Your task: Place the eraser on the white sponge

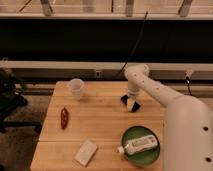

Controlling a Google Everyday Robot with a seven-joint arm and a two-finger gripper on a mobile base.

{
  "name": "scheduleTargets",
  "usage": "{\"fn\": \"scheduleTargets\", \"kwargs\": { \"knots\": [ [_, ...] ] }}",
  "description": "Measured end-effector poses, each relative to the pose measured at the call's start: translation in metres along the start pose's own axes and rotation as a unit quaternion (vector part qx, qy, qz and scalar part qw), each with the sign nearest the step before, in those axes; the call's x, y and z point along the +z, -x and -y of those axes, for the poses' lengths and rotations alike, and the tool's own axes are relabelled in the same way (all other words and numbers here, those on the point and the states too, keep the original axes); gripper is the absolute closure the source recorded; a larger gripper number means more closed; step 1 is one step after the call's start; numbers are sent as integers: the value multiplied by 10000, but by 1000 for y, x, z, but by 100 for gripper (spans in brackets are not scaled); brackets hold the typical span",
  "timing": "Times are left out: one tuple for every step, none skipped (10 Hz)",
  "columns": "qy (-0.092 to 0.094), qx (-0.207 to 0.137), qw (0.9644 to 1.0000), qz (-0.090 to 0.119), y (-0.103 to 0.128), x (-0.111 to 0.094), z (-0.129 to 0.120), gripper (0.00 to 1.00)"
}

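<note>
My gripper point(131, 103) hangs over the right middle of the wooden table point(105, 120), pointing down. A small cream eraser point(132, 106) sits between its two dark fingers, at or just above the tabletop. The white sponge point(86, 152), a flat off-white pad, lies near the front edge of the table, well to the left of and in front of the gripper.
A translucent cup point(76, 88) stands at the back left. A red chili pepper point(64, 117) lies at the left. A green plate point(131, 135) at the front right holds a white bottle with a green label point(140, 145). My white arm point(175, 110) covers the table's right side.
</note>
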Motion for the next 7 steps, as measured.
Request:
{"fn": "scheduleTargets", "kwargs": {
  "knots": [
    [5, -1, 10000, 18, 0, 0, 0, 60],
    [3, -5, 10000, 43, 0, 0, 0, 72],
    [-6, -7, 10000, 66, -1, -1, -1, 83],
    [-13, -9, 10000, 78, -1, -2, -1, 91],
    [-20, -9, 10000, 88, -2, -2, -1, 97],
    [-15, -24, 9999, 99, -3, -2, -2, 100],
    [-19, -41, 9999, 110, -5, -3, -3, 100]
  ]
}}
